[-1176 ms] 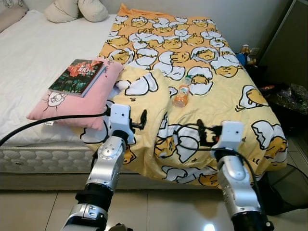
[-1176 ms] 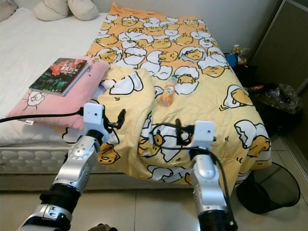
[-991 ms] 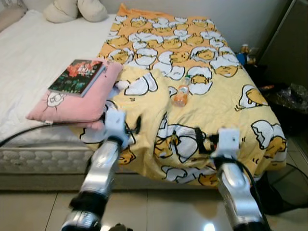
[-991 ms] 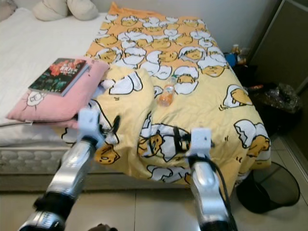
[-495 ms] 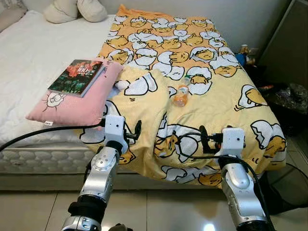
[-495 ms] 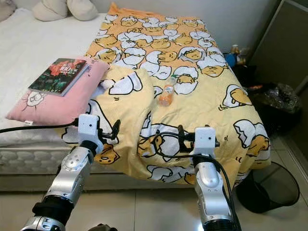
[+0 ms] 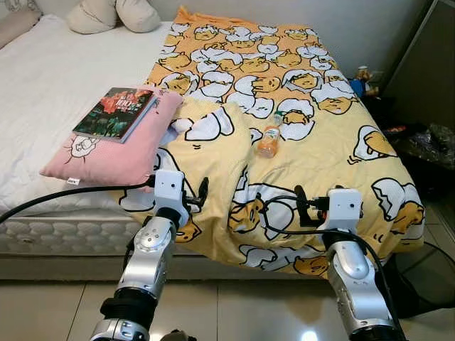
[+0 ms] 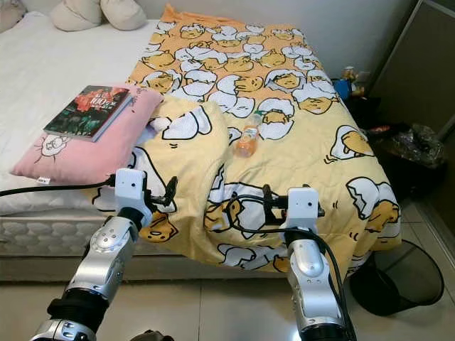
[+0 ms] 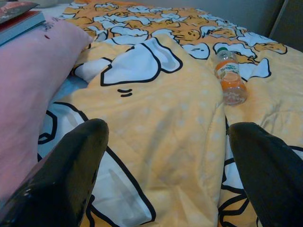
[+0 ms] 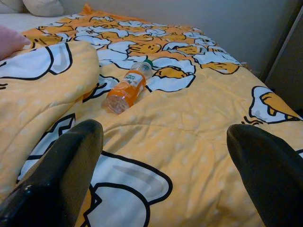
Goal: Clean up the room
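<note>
Now in our eye view we should reach past our spread right gripper [image 7: 298,206] for the orange bottle [image 7: 268,138] lying on the blanket [image 7: 313,153] ahead, and in our wrist views both grippers, left gripper [image 9: 165,156] too, gape with the pink pillow and a blanket hump [image 9: 156,109] beside it.

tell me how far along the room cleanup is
Nothing looks tidied yet. The orange bottle lies on the rumpled blanket, the book sits on the pink pillow. The left gripper and right gripper hover open and empty at the bed's foot.
</note>
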`<state>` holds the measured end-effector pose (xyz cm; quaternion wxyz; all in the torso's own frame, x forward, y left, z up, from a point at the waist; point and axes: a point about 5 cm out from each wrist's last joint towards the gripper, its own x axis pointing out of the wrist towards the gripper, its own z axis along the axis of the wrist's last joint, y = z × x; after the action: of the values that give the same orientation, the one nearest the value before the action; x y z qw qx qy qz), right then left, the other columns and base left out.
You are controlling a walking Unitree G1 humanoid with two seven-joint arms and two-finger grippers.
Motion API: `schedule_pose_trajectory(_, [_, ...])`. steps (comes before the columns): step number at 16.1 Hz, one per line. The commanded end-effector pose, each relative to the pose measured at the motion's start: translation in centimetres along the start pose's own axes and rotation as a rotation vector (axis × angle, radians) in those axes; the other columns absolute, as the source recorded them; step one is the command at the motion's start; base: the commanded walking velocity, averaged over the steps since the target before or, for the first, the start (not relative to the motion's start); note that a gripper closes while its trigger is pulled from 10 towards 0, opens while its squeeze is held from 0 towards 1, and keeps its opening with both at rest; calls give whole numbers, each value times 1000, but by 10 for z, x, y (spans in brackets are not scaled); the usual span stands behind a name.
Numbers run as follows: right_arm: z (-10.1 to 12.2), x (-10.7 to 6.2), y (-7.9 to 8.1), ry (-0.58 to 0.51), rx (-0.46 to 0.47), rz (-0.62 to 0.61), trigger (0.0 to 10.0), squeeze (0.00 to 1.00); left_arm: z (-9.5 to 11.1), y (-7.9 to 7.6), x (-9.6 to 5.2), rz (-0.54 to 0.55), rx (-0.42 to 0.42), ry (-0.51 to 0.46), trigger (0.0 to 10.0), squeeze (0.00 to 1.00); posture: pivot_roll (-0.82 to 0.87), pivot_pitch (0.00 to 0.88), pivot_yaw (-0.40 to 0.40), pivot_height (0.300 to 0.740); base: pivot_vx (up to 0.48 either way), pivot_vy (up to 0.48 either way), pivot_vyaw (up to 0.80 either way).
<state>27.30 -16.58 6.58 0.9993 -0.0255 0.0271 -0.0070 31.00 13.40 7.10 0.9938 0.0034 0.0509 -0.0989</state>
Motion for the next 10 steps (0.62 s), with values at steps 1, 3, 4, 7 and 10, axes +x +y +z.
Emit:
schedule_pose_trajectory(1, [1,0,-3,-8,1,-16,10000,0,10,-2,4,-9,12,-42,10000,0,-19,0,3,740,0,0,0])
schedule_pose_trajectory(3, [1,0,-3,-8,1,-16,10000,0,10,-2,4,-9,12,-42,10000,0,-19,0,3,740,0,0,0])
schedule_pose_trajectory(4, [1,0,-3,-8,1,-16,10000,0,10,-2,4,-9,12,-42,10000,0,-19,0,3,740,0,0,0])
schedule_pose_trajectory(7, [10,8,7,-40,27,4,10000,0,26,-4,18,-8,24,-77,10000,0,-21,0,-3,740,0,0,0])
schedule_pose_trajectory(10, [12,13,6,-43,20,13,10000,0,29,-8,21,-16,46,-90,10000,0,-14,0,-9,740,0,0,0])
